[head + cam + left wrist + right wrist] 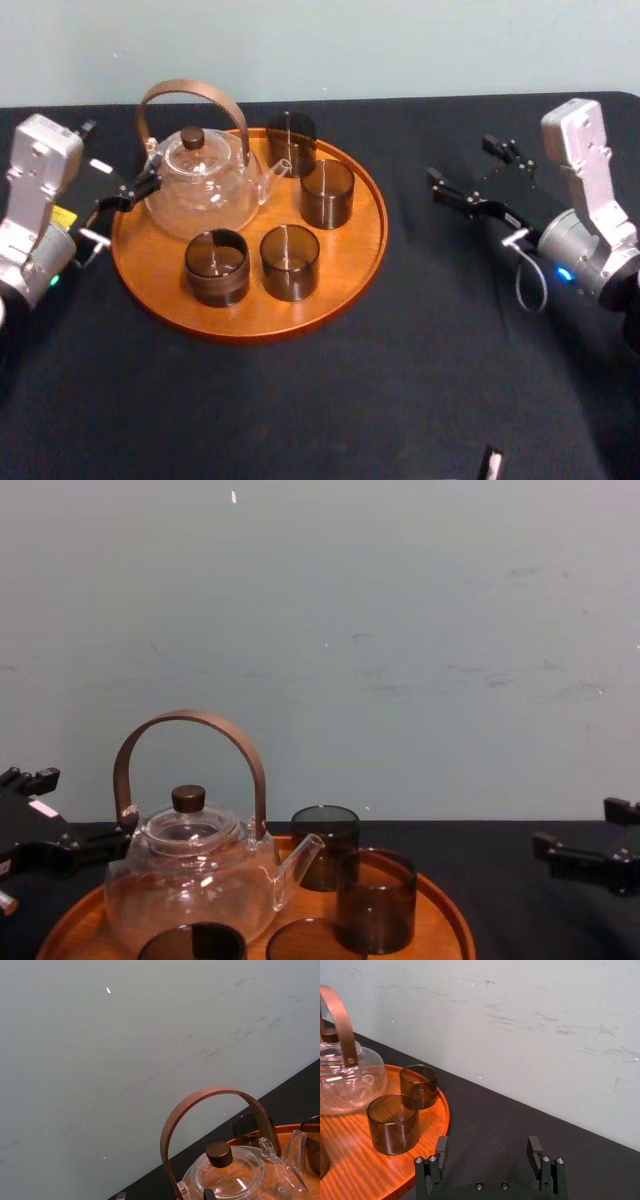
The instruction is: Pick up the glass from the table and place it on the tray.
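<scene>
Right tool [462, 163] hangs open and empty over the black matte tabletop [430, 380], near the right side of the tray [345, 268]. The left tool [120, 157], its fingers also spread and holding nothing, sits at the tray's left edge close to the teapot [200, 190]. No glass stands on the tabletop; all four are on the tray: the back glass [291, 140] by the spout, the right glass [327, 193], the front glass [289, 262] and the front-left glass [216, 267]. By that count the placing looks done, and the next move is probably only to draw the arms clear without brushing the rim. Each glass is a short, straight-walled cylinder, smoky brown, see-through and slick. The tray is round, warm-grained wood with a low lip, and the teapot is clear and bulbous under an arched brown handle.
</scene>
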Available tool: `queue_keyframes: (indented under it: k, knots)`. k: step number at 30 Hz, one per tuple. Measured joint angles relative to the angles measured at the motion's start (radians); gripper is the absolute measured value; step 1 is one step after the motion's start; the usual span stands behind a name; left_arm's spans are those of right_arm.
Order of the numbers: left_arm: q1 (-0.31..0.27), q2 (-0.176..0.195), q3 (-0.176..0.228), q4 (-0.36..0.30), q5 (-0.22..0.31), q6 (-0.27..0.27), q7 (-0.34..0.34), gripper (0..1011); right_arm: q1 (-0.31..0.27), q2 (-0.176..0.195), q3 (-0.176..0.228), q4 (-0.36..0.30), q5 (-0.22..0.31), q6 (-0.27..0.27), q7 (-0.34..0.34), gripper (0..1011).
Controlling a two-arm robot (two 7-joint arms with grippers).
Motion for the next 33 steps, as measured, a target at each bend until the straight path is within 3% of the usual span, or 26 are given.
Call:
queue_keyframes:
  k: [33]
  knots:
    - [0.000, 0.000, 0.000, 0.000, 0.000, 0.000, 0.000, 1001, -0.042, -0.001, 0.049, -0.032, -0.002, -0.001, 0.000, 1002]
